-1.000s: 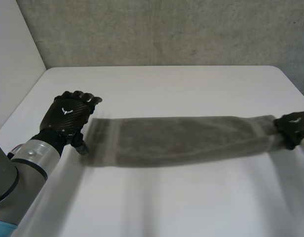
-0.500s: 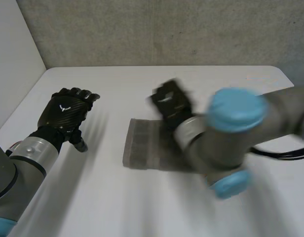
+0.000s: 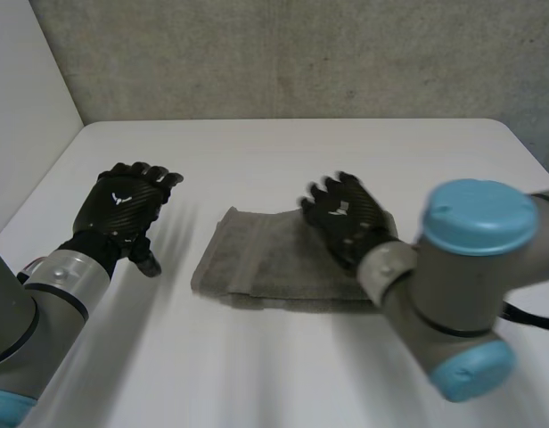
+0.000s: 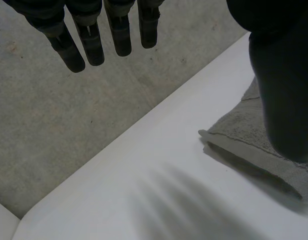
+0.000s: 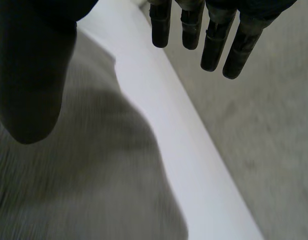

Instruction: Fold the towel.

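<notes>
- While you look down from the head view, the white table [image 3: 346,152] takes up most of it, with a grey wall [image 3: 283,53] behind its far edge.
- You see the grey towel [image 3: 257,263] lying flat in layers near the middle of the tabletop, its long side running along the near edge.
- Your right arm [image 3: 471,276] reaches in over the towel's end nearer the tabletop's right edge.
- Your right hand [image 3: 348,218] is over that end, fingers straight and spread, thumb apart, holding nothing; you cannot tell whether it touches the cloth.
- Your left hand [image 3: 123,207] hovers toward the tabletop's left edge, apart from the towel, fingers straight and wide, empty.
</notes>
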